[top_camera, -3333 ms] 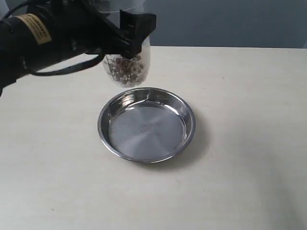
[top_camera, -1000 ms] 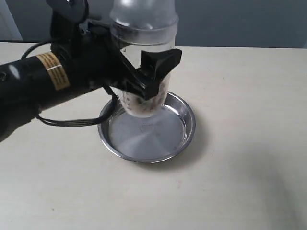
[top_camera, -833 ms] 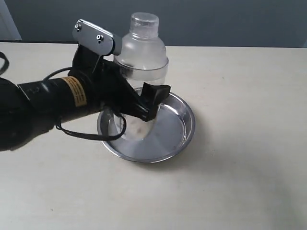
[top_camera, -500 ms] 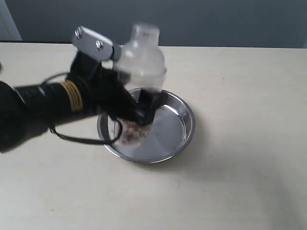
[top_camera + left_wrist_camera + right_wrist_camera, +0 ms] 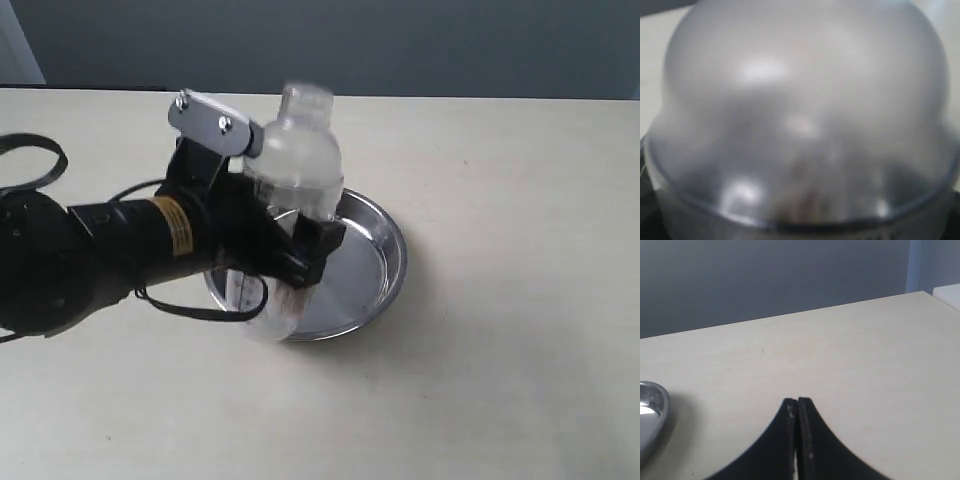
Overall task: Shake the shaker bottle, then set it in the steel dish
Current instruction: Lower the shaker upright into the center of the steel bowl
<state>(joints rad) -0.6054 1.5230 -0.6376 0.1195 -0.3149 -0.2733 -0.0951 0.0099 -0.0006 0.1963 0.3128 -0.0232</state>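
Clear shaker bottle point(image 5: 295, 170) w/ frosted dome

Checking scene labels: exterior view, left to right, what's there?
Black robot arm with yellow label → clear plastic shaker bottle with frosted dome → exposed right side of round shiny steel dish → cream tabletop.

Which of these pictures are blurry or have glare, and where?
Exterior view: the shaker bottle has a motion-smeared cap, and the steel dish throws bright reflections. Left wrist view: the bottle's dome fills the frame, out of focus, with glare patches. Right wrist view: sharp, evenly lit.
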